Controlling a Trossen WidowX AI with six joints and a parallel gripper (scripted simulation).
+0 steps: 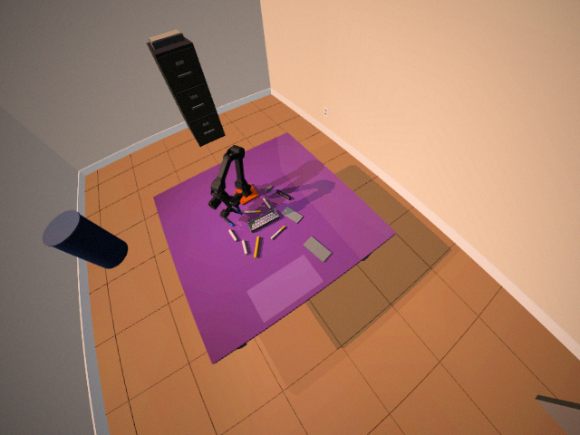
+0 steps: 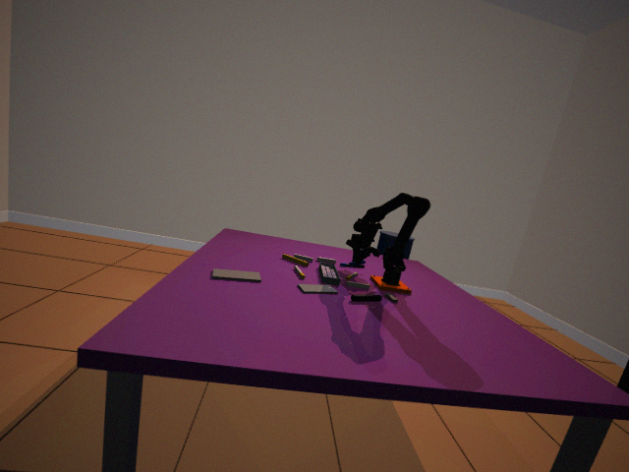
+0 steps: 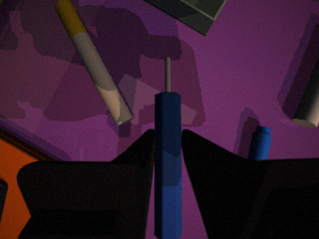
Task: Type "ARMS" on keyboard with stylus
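Note:
My gripper (image 3: 167, 135) (image 1: 237, 209) is shut on the blue stylus (image 3: 167, 199), which has a thin grey tip pointing to the top of the wrist view. The stylus is held a little above the purple desk (image 1: 197, 262) (image 2: 202, 324). The keyboard (image 1: 265, 220) (image 2: 328, 272) lies flat beside the gripper; in the wrist view only a corner of the keyboard (image 3: 199, 19) shows at the top. Its letters are too small to read in the top and exterior views.
A marker with a blue end (image 3: 259, 144) (image 1: 227, 218) lies right of the stylus in the wrist view. A white and yellow marker (image 3: 97, 65) (image 1: 253, 211) lies left. Several other sticks and two grey pads (image 1: 317, 248) (image 1: 293, 215) lie around the keyboard.

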